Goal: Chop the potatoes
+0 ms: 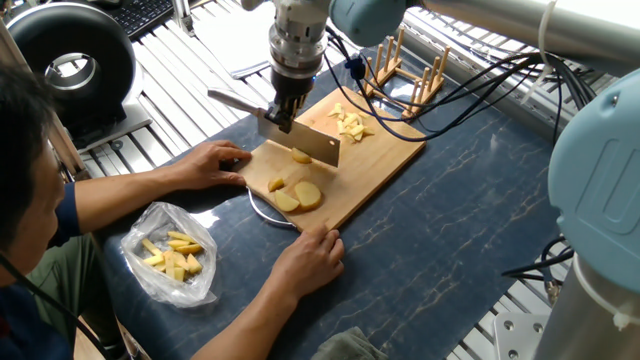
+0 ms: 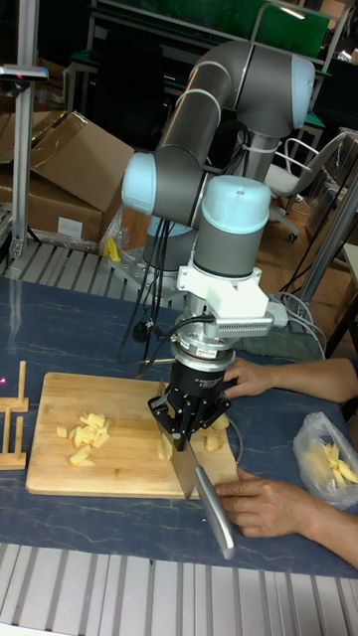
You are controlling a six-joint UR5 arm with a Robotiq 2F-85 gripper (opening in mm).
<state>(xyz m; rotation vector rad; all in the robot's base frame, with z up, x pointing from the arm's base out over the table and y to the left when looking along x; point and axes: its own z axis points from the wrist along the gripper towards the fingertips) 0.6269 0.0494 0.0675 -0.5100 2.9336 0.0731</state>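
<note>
My gripper hangs over the wooden cutting board, shut on the top of a cleaver's blade. The blade's edge is just above a small potato piece. Two larger potato slices and a small one lie at the board's near end. A pile of chopped potatoes lies at the far end. In the tall fixed view the cleaver's handle points toward the camera, and a potato piece shows beside the blade.
A person's hands hold the board's near end on both sides. A clear plastic bag of yellow pieces lies on the dark mat. A wooden rack stands behind the board, with cables trailing beside it.
</note>
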